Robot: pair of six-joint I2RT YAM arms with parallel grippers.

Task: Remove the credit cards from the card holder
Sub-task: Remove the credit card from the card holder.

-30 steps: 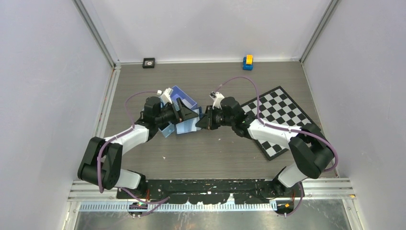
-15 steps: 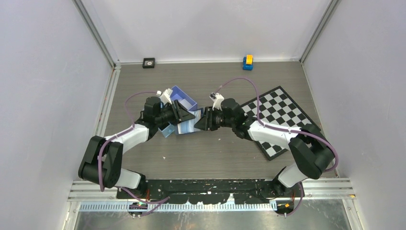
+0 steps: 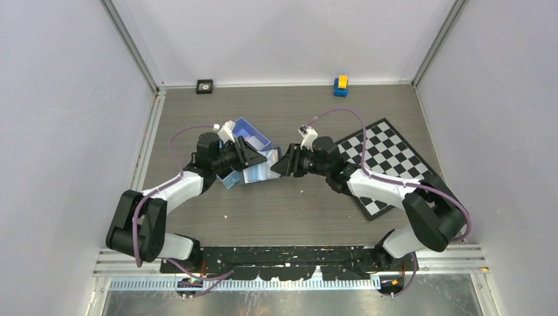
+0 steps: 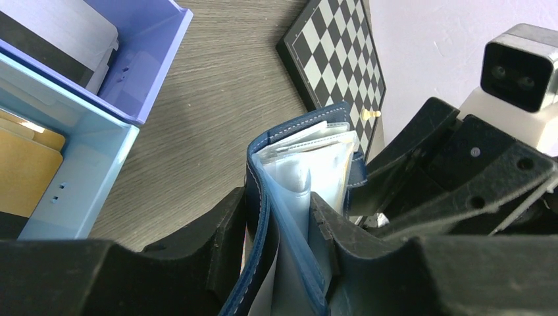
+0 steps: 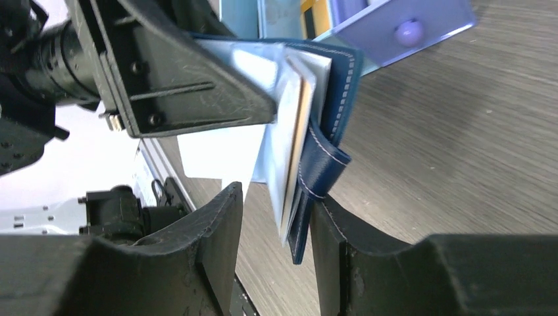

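Tray (image 3: 245, 133) beside; card holder (image 4: 256, 197) aloft, my L claw (image 4: 279, 210) clenched on one end, my R claw (image 5: 276, 197) agape astride the free edge, no pinch. Risk: credit cards (image 4: 309, 137) sit w/ loose sleeves (image 4: 294, 187), so R may nip cover/sleeve, not card.

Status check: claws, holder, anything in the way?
Left claw shut on holder. Right claw open, straddling its free edge. Cards not out yet. Tray beside, apart.

Left fingers (image 4: 210, 240) clamped; right fingers (image 5: 217, 230), opposite, parted
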